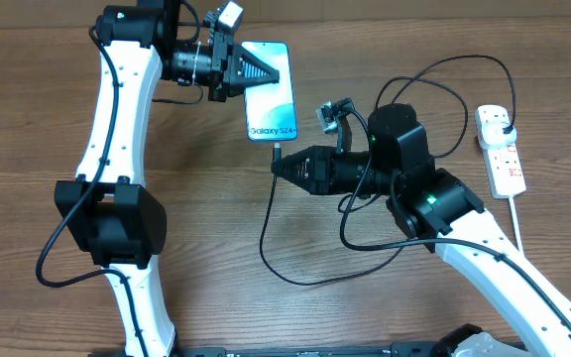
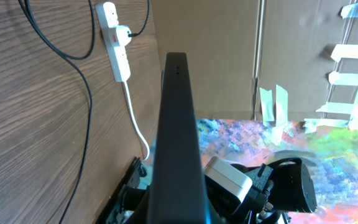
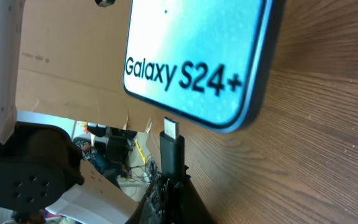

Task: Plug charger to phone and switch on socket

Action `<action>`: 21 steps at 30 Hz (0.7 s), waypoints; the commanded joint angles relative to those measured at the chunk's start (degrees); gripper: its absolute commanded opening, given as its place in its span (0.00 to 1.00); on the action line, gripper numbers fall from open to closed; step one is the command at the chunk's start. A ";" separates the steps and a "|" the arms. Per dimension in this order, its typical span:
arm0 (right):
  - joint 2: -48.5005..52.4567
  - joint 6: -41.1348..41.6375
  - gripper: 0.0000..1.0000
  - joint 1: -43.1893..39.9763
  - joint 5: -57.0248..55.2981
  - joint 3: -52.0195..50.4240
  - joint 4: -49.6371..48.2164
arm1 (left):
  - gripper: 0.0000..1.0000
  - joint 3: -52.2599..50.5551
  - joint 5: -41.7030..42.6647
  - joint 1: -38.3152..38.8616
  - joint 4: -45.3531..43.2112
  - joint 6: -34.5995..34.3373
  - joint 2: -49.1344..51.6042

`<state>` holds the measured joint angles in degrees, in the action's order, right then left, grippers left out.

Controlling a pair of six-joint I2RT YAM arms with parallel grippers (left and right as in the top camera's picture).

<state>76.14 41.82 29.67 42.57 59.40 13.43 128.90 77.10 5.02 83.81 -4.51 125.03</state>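
The phone (image 1: pixel 271 99) has a glowing light-blue screen reading "Galaxy S24+". My left gripper (image 1: pixel 264 69) is shut on its far end; in the left wrist view the phone (image 2: pixel 178 143) shows edge-on between the fingers. My right gripper (image 1: pixel 278 167) is shut on the charger's connector tip (image 3: pixel 171 134), which points at the phone's bottom edge (image 3: pixel 229 121) with a small gap between them. The black charger cable (image 1: pixel 266 248) loops across the table to a white plug (image 1: pixel 505 123) seated in the white socket strip (image 1: pixel 501 149).
The socket's thick white cord (image 1: pixel 516 220) runs toward the table's front right. The strip also shows in the left wrist view (image 2: pixel 115 40). Loose black cable loops (image 1: pixel 434 89) lie between the right arm and the strip.
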 commanded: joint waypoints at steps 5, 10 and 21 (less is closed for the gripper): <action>-0.13 0.17 0.04 0.26 -0.55 -0.09 -0.52 | 0.04 0.63 0.26 1.07 0.15 -0.85 -0.96; -0.13 0.17 0.04 0.26 -0.55 -0.09 -0.46 | 0.04 0.63 0.31 1.07 0.17 -0.85 -0.96; -0.13 0.17 0.04 0.26 -0.57 -0.09 0.20 | 0.04 0.63 0.48 1.07 0.42 -0.85 -0.96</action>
<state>76.14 41.98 29.74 42.57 59.40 13.72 128.90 75.81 5.65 83.94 -4.51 125.03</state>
